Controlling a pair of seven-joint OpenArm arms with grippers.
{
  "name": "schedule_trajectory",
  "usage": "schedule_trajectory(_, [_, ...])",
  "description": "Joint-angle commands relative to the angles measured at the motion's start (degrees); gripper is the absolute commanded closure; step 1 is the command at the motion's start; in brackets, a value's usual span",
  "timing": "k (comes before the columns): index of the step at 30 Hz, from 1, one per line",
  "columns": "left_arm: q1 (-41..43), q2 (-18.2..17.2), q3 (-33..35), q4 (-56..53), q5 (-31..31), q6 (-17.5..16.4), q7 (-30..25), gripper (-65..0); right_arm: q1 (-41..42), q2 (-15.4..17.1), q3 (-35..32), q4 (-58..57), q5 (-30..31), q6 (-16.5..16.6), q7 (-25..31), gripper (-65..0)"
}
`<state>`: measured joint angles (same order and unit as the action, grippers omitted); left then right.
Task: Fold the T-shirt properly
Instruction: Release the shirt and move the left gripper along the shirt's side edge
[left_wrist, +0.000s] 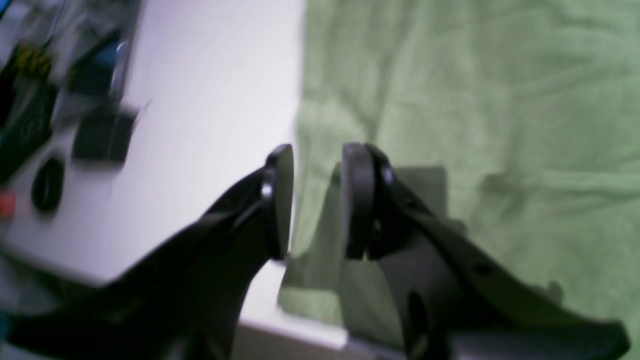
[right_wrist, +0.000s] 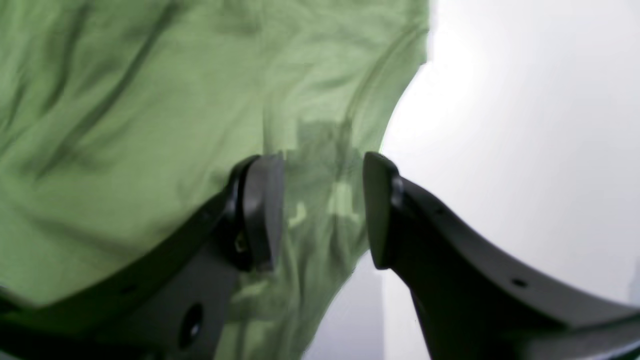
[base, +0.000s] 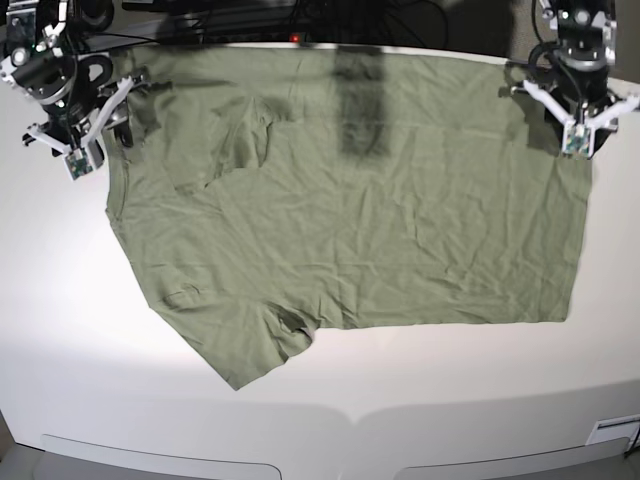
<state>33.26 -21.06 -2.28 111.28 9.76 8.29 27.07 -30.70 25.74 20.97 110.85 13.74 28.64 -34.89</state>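
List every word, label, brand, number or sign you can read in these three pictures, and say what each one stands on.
None can be read.
T-shirt: plain green cloth, no print or label showing in any view.
Left gripper and right gripper: black fingers, no markings.
Clutter beyond the table edge in the left wrist view: yellow and red patches, too blurred to read.

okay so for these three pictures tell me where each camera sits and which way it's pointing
Left wrist: rides on the left arm, looking past the mostly closed left gripper at the T-shirt edge and the table.
Right wrist: rides on the right arm, looking past the open right gripper at the shirt's edge and bare table.
Base: mounted high, looking down on the whole spread T-shirt; right gripper at its left, left gripper at its right.
Shared: all three show the shirt and white table.
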Motion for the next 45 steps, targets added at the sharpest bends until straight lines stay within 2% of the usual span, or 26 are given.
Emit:
schedule_trajectory(1, [-1.68,-1.2,-0.37,1.2,-0.33,-0.48,0.46,-16.5,1.95,0.37,0.44,1.07,1.11,-0.22,-0.39,-26.3])
schedule_trajectory(5, [-9.9,-3.74,-0.37,1.2,-3.52,-5.4,7.13,-16.6,8.63,-0.7,0.44,1.05,5.16,-0.2,-13.46,-26.3])
schedule_trajectory(9, [-19.08,-7.26,-0.37,0.83,-9.22,-9.51,11.15,-20.1,13.6,-0.7,0.44,1.05,7.19,-0.22,-17.73,-26.3])
schedule_trajectory(12, [-24.94,-9.66,-0.37,-2.05,-12.46,-10.34,8.66,-20.8,16.94,-0.68,0.39,1.05,9.97,-0.2,-21.05,-26.6])
schedule_trajectory(14, [-28.26,-9.86,-0.37,-5.79,-12.44,-10.97,4.46,-23.2,18.4,-0.7,0.39,1.05,10.78,-0.15,-22.77,-33.0])
schedule_trajectory(16, [-30.73,-9.77,-0.37,-10.01,-13.05,-10.93,0.59,-25.7,18.49,-0.72,0.39,1.05,10.73,-0.15,-22.21,-40.8])
schedule_trajectory(17, [-31.5,-9.77,-0.37,-11.56,-13.05,-10.91,-0.02,-25.8,18.47,-0.87,0.39,1.05,10.73,-0.17,-22.05,-42.5])
schedule_trajectory(26, [-32.0,-9.29,-0.37,-12.66,-12.74,-10.71,1.51,-25.8,18.49,-2.45,0.39,1.05,10.95,-0.22,-21.64,-42.6])
schedule_trajectory(29, [-31.98,-9.29,-0.37,-12.66,-10.43,-10.69,1.66,-25.9,18.49,-2.6,0.39,1.05,11.96,-0.2,-21.68,-42.6])
schedule_trajectory(31, [-32.0,-9.29,-0.37,-12.66,-10.27,-10.67,2.54,-28.9,18.49,-2.8,0.39,1.05,12.44,-0.2,-21.73,-42.6])
schedule_trajectory(34, [-31.98,-9.29,-0.37,-12.66,-10.27,-10.69,3.82,-43.8,18.49,-3.28,0.39,1.05,12.44,-0.2,-21.73,-42.6])
schedule_trajectory(35, [-31.98,-9.29,-0.37,-12.66,-10.27,-10.69,4.35,-46.0,18.49,-3.37,0.39,1.05,12.46,-0.2,-21.7,-42.6])
schedule_trajectory(38, [-31.98,-9.29,-0.37,-12.66,-10.16,-10.69,4.55,-45.5,18.47,-3.34,0.39,1.05,12.44,-0.2,-21.68,-42.6])
schedule_trajectory(43, [-31.98,-9.27,-0.37,-12.66,-9.6,-10.69,1.6,-45.5,18.49,-3.34,0.39,1.05,12.44,-0.2,-21.05,-42.6])
schedule_trajectory(45, [-31.98,-9.27,-0.37,-12.68,-9.62,-10.69,3.3,-45.5,18.49,-3.34,0.39,1.05,12.44,-0.2,-21.03,-42.6])
